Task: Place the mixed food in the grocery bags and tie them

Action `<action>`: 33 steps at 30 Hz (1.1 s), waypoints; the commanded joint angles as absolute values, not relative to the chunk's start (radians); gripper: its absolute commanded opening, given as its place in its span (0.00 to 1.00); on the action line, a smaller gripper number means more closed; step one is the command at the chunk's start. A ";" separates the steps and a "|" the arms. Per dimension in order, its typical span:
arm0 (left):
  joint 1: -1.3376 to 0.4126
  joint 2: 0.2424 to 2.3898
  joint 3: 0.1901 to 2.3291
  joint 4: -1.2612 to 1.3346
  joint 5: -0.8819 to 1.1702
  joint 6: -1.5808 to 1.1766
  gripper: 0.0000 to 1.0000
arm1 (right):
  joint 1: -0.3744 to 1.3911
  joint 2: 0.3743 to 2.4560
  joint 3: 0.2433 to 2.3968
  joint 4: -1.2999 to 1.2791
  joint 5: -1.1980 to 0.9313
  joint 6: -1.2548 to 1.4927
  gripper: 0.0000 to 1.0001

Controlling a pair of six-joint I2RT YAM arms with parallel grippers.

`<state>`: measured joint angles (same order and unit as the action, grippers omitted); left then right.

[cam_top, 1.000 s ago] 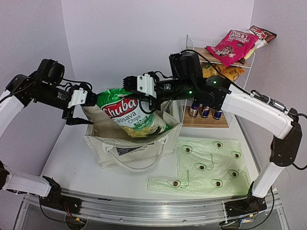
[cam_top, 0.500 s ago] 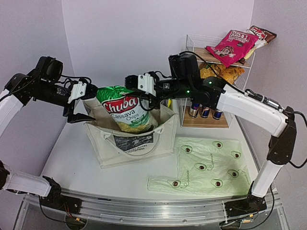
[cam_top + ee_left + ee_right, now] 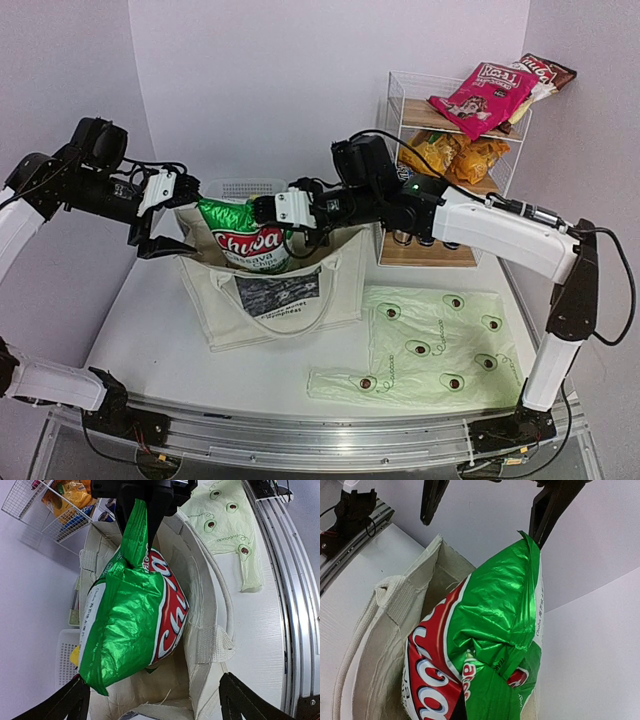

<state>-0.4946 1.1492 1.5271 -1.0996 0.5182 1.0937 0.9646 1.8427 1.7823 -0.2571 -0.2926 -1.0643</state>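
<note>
**Inspector:** Clearance at the bag mouth?
**Assessor:** The green-and-white snack packet (image 3: pixel 243 238) stands partly inside the beige tote (image 3: pixel 300 300), with open room along the near wall.
**Inspector:** Jaws?
**Assessor:** Right gripper (image 3: pixel 262 208) is clamped on the packet's top edge. Left gripper (image 3: pixel 158 240) is at the tote's left end, jaws wide apart; contact with the rim cannot be told.
**Inspector:** Obscured?
**Assessor:** Packet's lower end and the tote floor are hidden. The avocado bag (image 3: pixel 440 345) lies flat, near right
</note>
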 commanded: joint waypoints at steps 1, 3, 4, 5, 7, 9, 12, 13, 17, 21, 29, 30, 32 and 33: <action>-0.503 1.137 1.562 -1.041 0.571 1.059 0.91 | 0.959 1.834 1.757 -0.273 -0.230 -1.064 0.09; -0.502 1.134 1.546 -1.002 0.541 1.043 0.94 | 0.959 1.828 1.756 -0.275 -0.226 -1.047 0.18; -0.501 1.131 1.533 -0.981 0.519 1.037 0.96 | 0.959 1.826 1.757 -0.277 -0.226 -1.036 0.26; -0.502 1.130 1.521 -0.952 0.498 1.023 0.97 | 0.959 1.824 1.759 -0.279 -0.227 -1.024 0.34; -0.501 1.129 1.507 -0.921 0.482 1.013 0.98 | 0.959 1.822 1.774 -0.279 -0.232 -0.985 0.49; -0.502 1.132 1.500 -0.913 0.492 1.004 0.98 | 0.959 1.821 1.803 -0.279 -0.243 -0.932 0.56; -0.502 1.141 1.502 -0.909 0.509 0.979 0.98 | 0.959 1.817 1.847 -0.279 -0.260 -0.849 0.63; -0.503 1.145 1.505 -0.906 0.511 0.967 0.98 | 0.960 1.813 1.864 -0.279 -0.264 -0.818 0.67; -0.502 1.164 1.517 -0.871 0.500 0.885 0.98 | 0.959 1.774 1.940 -0.280 -0.261 -0.581 0.73; -0.502 1.190 1.541 -0.835 0.480 0.800 0.98 | 0.957 1.685 1.995 -0.361 -0.100 -0.350 0.78; -0.502 1.255 1.575 -0.739 0.402 0.666 0.98 | 0.795 1.449 1.819 -0.622 0.161 -0.005 0.77; -0.502 1.263 1.578 -0.731 0.392 0.663 0.98 | 0.762 1.427 1.787 -0.659 0.168 0.058 0.76; -0.502 1.280 1.586 -0.722 0.378 0.663 0.97 | 0.694 1.389 1.721 -0.680 0.153 0.145 0.75; -0.502 1.290 1.589 -0.718 0.376 0.664 0.97 | 0.657 1.380 1.689 -0.685 0.125 0.180 0.75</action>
<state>-0.4988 1.2636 1.5337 -0.7908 0.4195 0.7126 0.7638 1.4068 1.8079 -0.5382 0.0864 -0.0891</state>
